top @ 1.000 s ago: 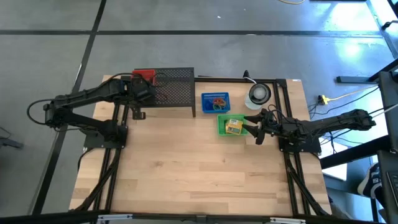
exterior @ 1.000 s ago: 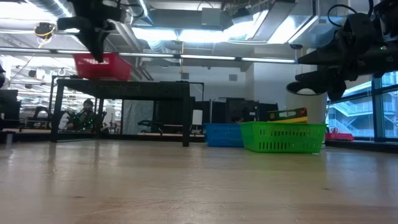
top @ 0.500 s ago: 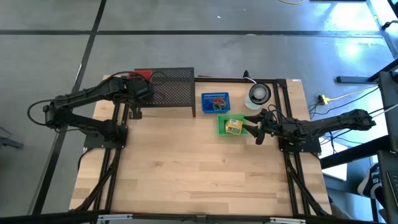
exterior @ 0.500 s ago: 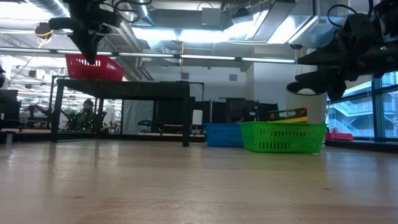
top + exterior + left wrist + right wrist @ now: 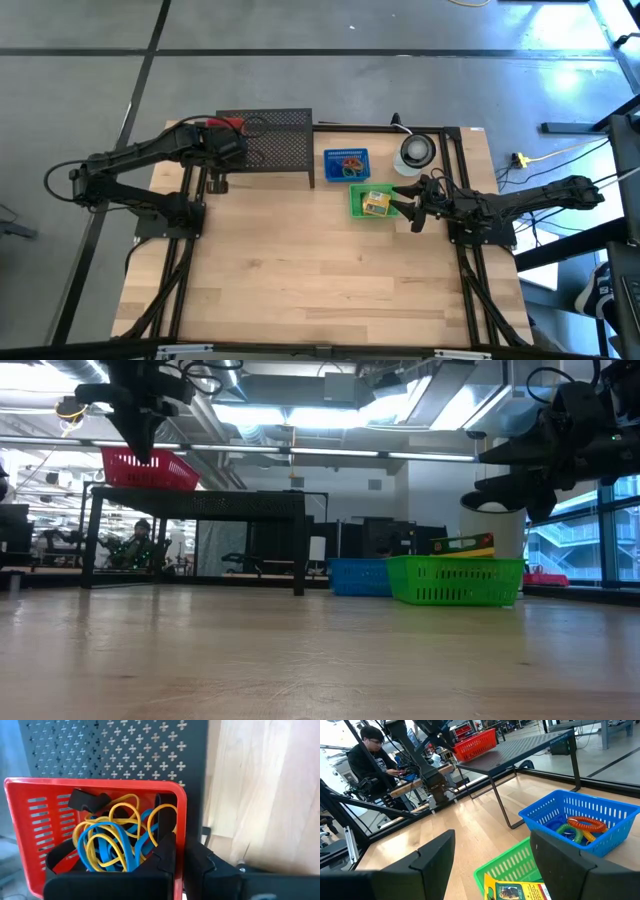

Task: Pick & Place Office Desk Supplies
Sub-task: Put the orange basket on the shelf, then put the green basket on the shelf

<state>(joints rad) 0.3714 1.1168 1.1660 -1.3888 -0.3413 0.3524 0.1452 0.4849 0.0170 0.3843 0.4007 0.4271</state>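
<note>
Near half of the table (image 5: 330, 290) carried none of the task's things; everything sat along the far half.

Right gripper (image 5: 404, 206) hovered above the right rim of the green basket (image 5: 356, 204), fingers spread wide apart and holding nothing (right wrist view showed clear space between them). The yellow-green box (image 5: 376, 203) lay in that basket, just left of and below the fingertips. Beyond it, the blue basket (image 5: 346, 164) held coloured oval loops (image 5: 582, 826), orange and green among them. The round grey-white disc (image 5: 415, 150) stood at the far right, apart from both baskets.

Left gripper (image 5: 226, 146) was at the far left, over the black perforated stand (image 5: 275, 148), fingers pinched together on the near wall of the red basket (image 5: 95, 835). That basket rested at the stand's left end, tilted in the low view. Inside it: blue and yellow bands (image 5: 112, 837) and a small black clip (image 5: 87, 800), tangled.

Judgement: the red basket lay directly ahead of the left gripper, already gripped at its rim, so the left arm owns that load. The green basket's box is the right arm's, since it is far nearer; a short descent leftward would reach it.
</note>
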